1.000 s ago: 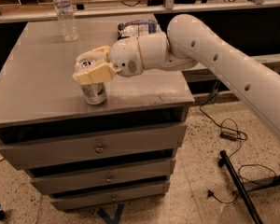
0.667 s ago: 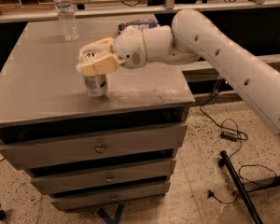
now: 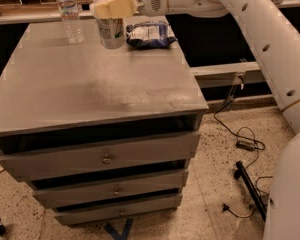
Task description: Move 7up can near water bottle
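The 7up can (image 3: pixel 111 33) is held in the air above the grey cabinet top (image 3: pixel 95 84), with its white and green label showing below my fingers. My gripper (image 3: pixel 112 6) is shut on the can's top, coming in from the right. The can's base is clearly above the surface. The water bottle (image 3: pixel 70 14), clear with a pale label, stands upright at the back left, a short gap to the left of the can.
A blue-white snack bag (image 3: pixel 150 35) lies just right of the can. My white arm (image 3: pixel 260 39) reaches in from the right. The cabinet has three drawers (image 3: pixel 106 159). Cables (image 3: pixel 240 134) lie on the floor at right.
My gripper has lifted the can off the cabinet top and moved it somewhat back.
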`<move>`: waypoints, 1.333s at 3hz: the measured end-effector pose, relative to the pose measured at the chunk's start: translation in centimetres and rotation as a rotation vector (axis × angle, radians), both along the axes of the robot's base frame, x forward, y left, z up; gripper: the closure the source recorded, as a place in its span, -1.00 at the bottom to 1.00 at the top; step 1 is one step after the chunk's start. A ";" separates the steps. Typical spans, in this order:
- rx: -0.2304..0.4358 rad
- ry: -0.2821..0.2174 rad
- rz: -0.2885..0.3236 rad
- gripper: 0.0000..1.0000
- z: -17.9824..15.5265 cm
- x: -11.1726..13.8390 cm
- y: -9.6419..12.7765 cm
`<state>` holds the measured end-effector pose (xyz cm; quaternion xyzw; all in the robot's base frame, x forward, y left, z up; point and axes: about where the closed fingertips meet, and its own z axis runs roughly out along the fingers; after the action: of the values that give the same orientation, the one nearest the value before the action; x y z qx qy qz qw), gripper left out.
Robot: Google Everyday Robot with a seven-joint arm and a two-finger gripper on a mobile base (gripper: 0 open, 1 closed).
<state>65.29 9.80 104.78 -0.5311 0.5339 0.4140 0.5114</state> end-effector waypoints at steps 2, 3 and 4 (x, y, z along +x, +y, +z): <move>-0.010 0.019 -0.009 1.00 -0.3 0.3 0.6; -0.050 0.050 -0.057 1.00 -2.3 4.4 2.0; -0.069 0.057 -0.092 1.00 -3.1 8.4 3.1</move>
<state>73.64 12.90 101.69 -0.5114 0.5858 0.3864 0.4960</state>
